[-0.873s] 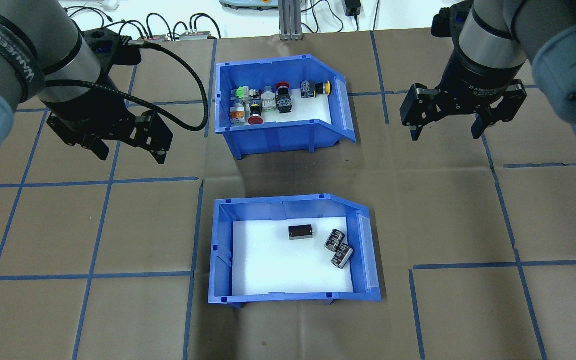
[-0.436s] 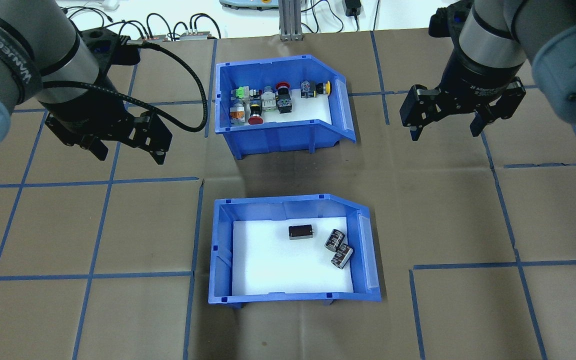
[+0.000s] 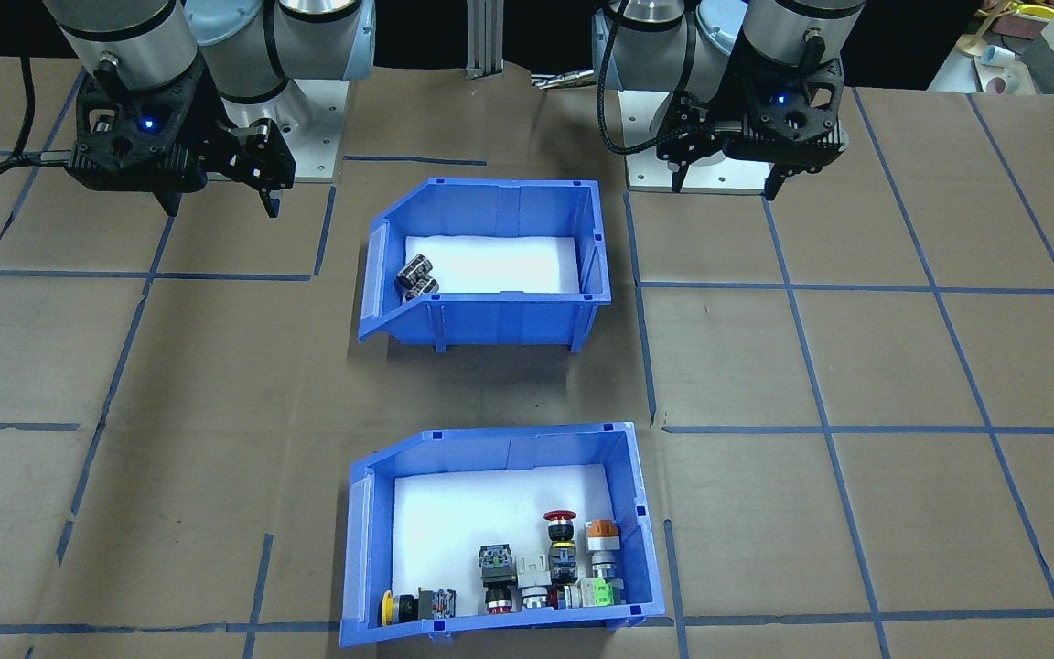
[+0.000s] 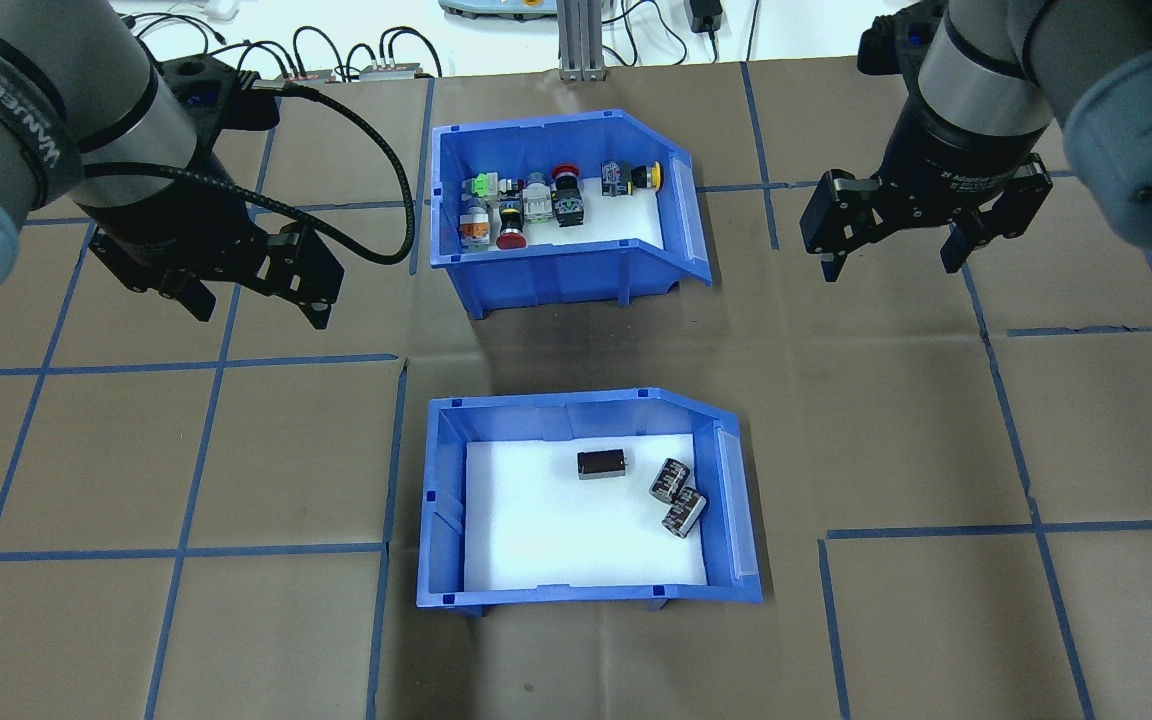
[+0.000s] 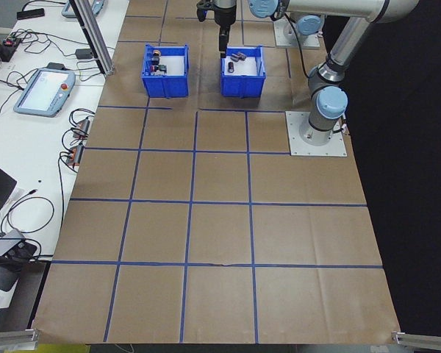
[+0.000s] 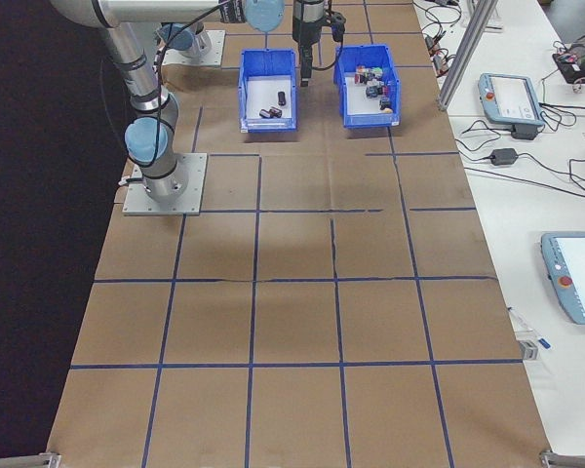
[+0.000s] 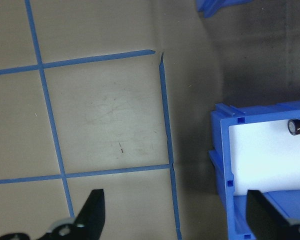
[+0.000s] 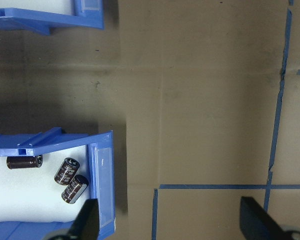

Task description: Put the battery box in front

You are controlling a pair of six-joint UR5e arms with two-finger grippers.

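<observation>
The battery box [image 4: 441, 500] is a blue bin with a white pad, standing on the near half of the table. In it lie a dark pack [image 4: 602, 464] and two cylindrical packs [image 4: 678, 497]. In the front-facing view the battery box [image 3: 490, 320] is the bin closer to my base. My left gripper [image 4: 261, 310] hangs open and empty to the box's far left. My right gripper [image 4: 891, 268] hangs open and empty to its far right. The left wrist view shows the box's corner [image 7: 222, 150]; the right wrist view shows its slanted end [image 8: 102, 170].
A second blue bin [image 4: 556, 275] holding colourful push-button switches stands farther from me, in line with the battery box. Brown paper with blue tape lines [image 4: 286, 360] covers the table. Cables and devices [image 4: 356, 60] lie beyond the far edge.
Both grippers have stayed practically still. Both bins stay where they were.
</observation>
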